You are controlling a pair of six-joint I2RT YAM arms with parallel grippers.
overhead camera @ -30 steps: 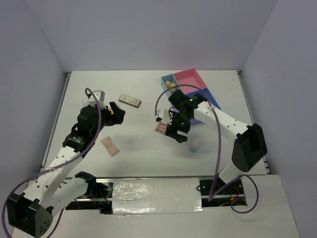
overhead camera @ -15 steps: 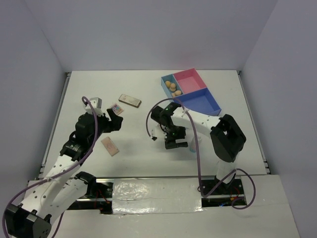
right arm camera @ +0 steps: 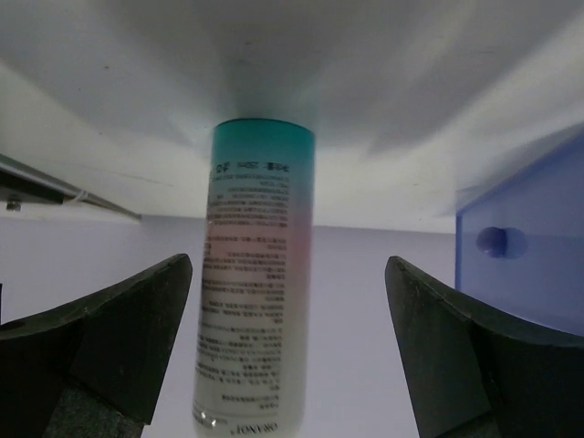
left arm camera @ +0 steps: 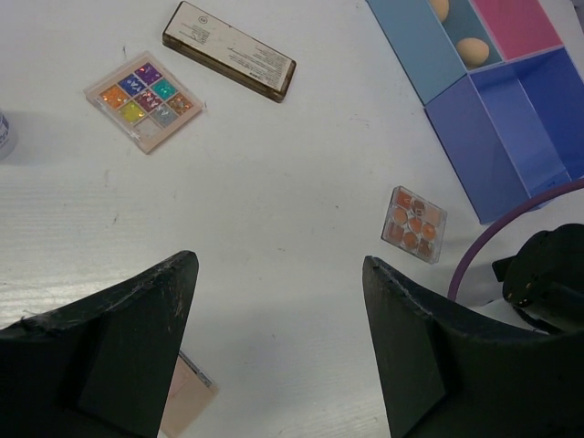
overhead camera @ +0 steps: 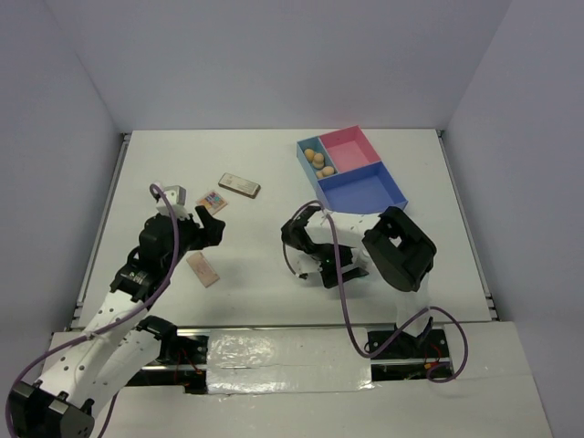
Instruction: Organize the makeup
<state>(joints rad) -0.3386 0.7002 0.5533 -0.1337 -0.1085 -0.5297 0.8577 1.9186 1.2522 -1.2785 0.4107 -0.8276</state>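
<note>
The bottle point(right arm camera: 260, 301) sits between the fingers of the right claw point(right arm camera: 287, 269). The fingers are spread wide with a gap on each side, so nothing is gripped yet. It appears to stand on its teal end on the table point(right arm camera: 411, 82), with its printed body running back toward the claw's palm.

The step in hand looks like taking this bottle. It sits a little closer to one finger than the other, so the claw should first shift sideways. Both pads will then meet it together; otherwise the nearer pad may tip it. The claw should close on the straight printed body, not the teal end, and lift straight up before swinging.

Just past one finger rises the blue wall of the tray point(right arm camera: 520, 274), which already holds sponges point(overhead camera: 319, 161). The lift must clear that wall.

Well away from the right claw, the left claw point(left arm camera: 278, 265) hovers with its fingers apart, holding nothing. Ahead of it lie a multicolour palette point(left arm camera: 146, 94) and a brown-gold palette point(left arm camera: 230, 62). An orange palette point(left arm camera: 415, 224) lies off to one side, and a pinkish palette point(left arm camera: 187, 397) lies partly under one finger.
</note>
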